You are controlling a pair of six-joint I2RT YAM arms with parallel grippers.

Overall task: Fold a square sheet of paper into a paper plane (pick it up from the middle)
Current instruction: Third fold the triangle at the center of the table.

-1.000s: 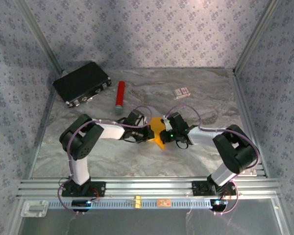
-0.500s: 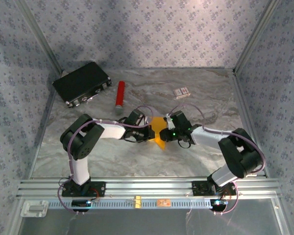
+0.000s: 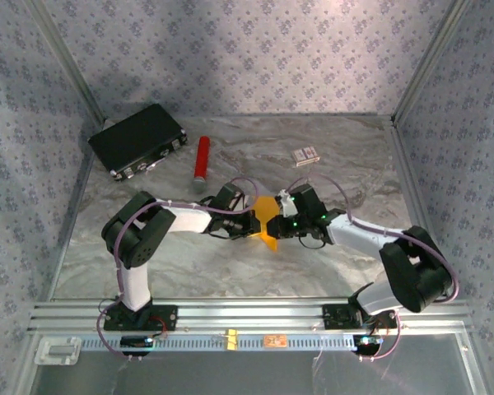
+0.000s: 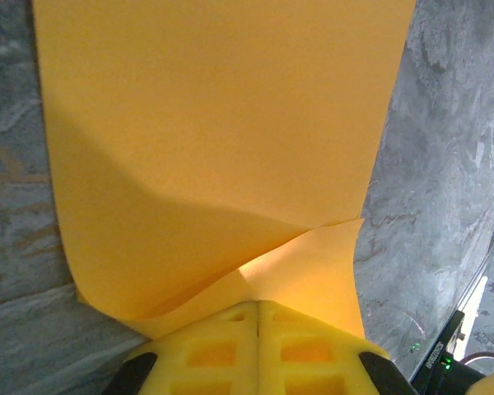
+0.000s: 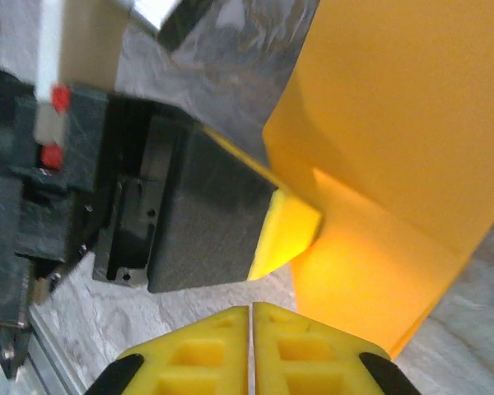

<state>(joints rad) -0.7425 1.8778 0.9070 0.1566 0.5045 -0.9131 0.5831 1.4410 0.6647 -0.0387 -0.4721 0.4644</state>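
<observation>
The left jaws are shut tight, their yellow pads (image 4: 305, 354) meeting along a thin seam, and they are clamped on the near edge of the paper (image 4: 214, 123). In the left wrist view, the orange-yellow paper runs straight away from these jaws as a broad band. Its long axis points away from them and its far end passes the top of the frame. Close to the jaws a flap bends in from the right, and a curved shadow crosses the band. Grey marbled tabletop (image 4: 445, 164) shows on either side.

The right jaws are together too, yellow pads (image 5: 313, 358) side by side. Whether they catch the paper's edge cannot be told. Just beyond them, the left arm's black finger (image 5: 206, 214) ends in a yellow tip that touches the paper. The paper bends at that spot and rises to the upper right.

From above, both arms reach inward and meet at the middle of the tabletop, with the paper between them. Its long axis runs from far to near, and a sharp corner points toward the near edge, leaning slightly right.

Farther back lie a red cylinder (image 3: 202, 159), a black case (image 3: 138, 138) to its left, and a small box (image 3: 305, 155) to the right. All three are well apart from the paper.
</observation>
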